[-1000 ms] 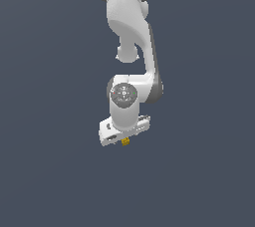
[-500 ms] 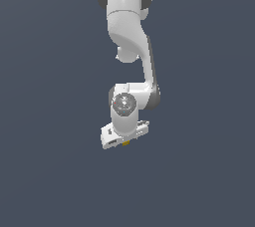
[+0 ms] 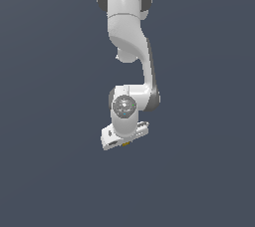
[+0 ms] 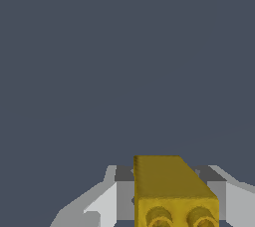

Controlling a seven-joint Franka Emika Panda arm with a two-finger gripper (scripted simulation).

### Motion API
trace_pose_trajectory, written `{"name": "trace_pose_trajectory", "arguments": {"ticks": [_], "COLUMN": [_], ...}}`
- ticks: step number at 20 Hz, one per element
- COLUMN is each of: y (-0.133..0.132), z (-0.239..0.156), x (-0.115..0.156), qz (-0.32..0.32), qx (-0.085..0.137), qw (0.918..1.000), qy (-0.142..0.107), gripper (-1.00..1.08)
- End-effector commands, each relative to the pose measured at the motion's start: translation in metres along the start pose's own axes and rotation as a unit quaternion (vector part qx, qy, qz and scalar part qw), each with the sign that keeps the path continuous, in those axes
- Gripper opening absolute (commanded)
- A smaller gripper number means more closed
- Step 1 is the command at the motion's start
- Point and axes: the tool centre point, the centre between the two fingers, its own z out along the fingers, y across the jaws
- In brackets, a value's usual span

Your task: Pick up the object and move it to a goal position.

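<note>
Showing only as a small yellow sliver in the exterior view, the object (image 3: pixel 126 144) is sitting tucked under the lower edge of the gripper (image 3: pixel 124 141), most of it hidden behind the white hand body. Its shape and markings are not making themselves out at that size.

The wrist view is giving the better look: the object (image 4: pixel 172 191) is appearing as a mustard-yellow elongated block with flat, faintly mottled faces, and two round stud-like marks with darker rings are showing on the end face nearest the camera. That end is being cut off by the picture's edge, so the full face is not visible.

The gripper (image 4: pixel 172 198) is closing on the block from both sides: the light grey fingers (image 4: pixel 107 203) are lying against its flanks, with darker pads behind, so the jaws are standing only as far apart as the block is wide, and holding it. The fingertips themselves are partly hidden by the block.

In the exterior view the arm (image 3: pixel 130 47) is hanging down from the top edge, its base partly in view behind it, with the wrist tilted so the hand is slanting. The surface (image 3: pixel 50 171) is rendering as a uniform dark blue-grey with no edges, corners or shadows, so whether the block is resting on it or lifted is not determinable.
</note>
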Motion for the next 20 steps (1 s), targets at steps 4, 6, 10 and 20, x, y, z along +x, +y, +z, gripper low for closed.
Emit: {"name": "trace_pose_trajectory", "arguments": {"ticks": [4, 6, 10, 20], "y": [0.000, 0.000, 0.001, 0.018], "z": [0.000, 0.000, -0.004, -0.053], "x": [0.000, 0.000, -0.001, -0.016], "qz": [0.000, 0.000, 0.000, 0.000], "qx": [0.000, 0.000, 0.000, 0.000], "qw": [1.0000, 1.0000, 1.0000, 1.0000], "qy": [0.000, 0.000, 0.000, 0.000], "gripper": [-1.00, -1.00, -1.00, -1.00]}}
